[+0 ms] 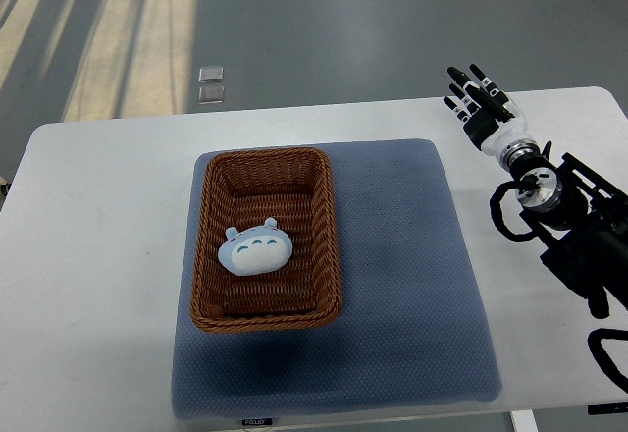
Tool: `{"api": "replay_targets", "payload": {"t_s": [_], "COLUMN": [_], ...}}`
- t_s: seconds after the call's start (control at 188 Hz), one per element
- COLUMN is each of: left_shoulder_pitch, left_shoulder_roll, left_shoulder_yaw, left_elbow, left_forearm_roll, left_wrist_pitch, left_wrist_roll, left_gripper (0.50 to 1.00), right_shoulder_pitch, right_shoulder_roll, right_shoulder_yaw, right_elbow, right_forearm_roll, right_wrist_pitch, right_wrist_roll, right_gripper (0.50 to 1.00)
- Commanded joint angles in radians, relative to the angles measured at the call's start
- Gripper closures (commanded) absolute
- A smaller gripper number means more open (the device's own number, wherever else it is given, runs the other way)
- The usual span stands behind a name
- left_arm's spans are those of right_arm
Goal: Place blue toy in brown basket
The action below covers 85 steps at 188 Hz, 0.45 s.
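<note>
Right hand (478, 100) open above white table (98, 255)

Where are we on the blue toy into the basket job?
Looks done: the blue toy lies inside the brown basket, which sits on the grey mat. In hand: nothing; the right hand is off to the side over the white table, fingers spread and empty. Left: nothing visible. Left arm not in view.
</note>
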Motion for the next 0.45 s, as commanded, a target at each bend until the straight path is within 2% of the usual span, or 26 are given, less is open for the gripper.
{"api": "replay_targets", "payload": {"t_s": [0.0, 0.447], "left_shoulder_pitch": [0.0, 0.0], "left_shoulder_roll": [0.0, 0.0], "left_shoulder_yaw": [0.001, 0.001], "left_elbow": [0.0, -0.012], "left_forearm_roll": [0.0, 0.0], "left_wrist_pitch": [0.0, -0.006], "left_wrist_roll": [0.0, 0.0], "left_gripper": [0.5, 0.5], "right_shoulder_pitch": [0.005, 0.011], "right_shoulder_roll": [-0.004, -0.027], "right_shoulder_yaw": [-0.004, -0.009], "right_elbow": [-0.002, -0.002], "right_forearm_roll": [-0.005, -0.011], "right_wrist_pitch": [-0.004, -0.007], "right_wrist_roll": [0.023, 0.033], "right_gripper": [0.589, 0.589]}}
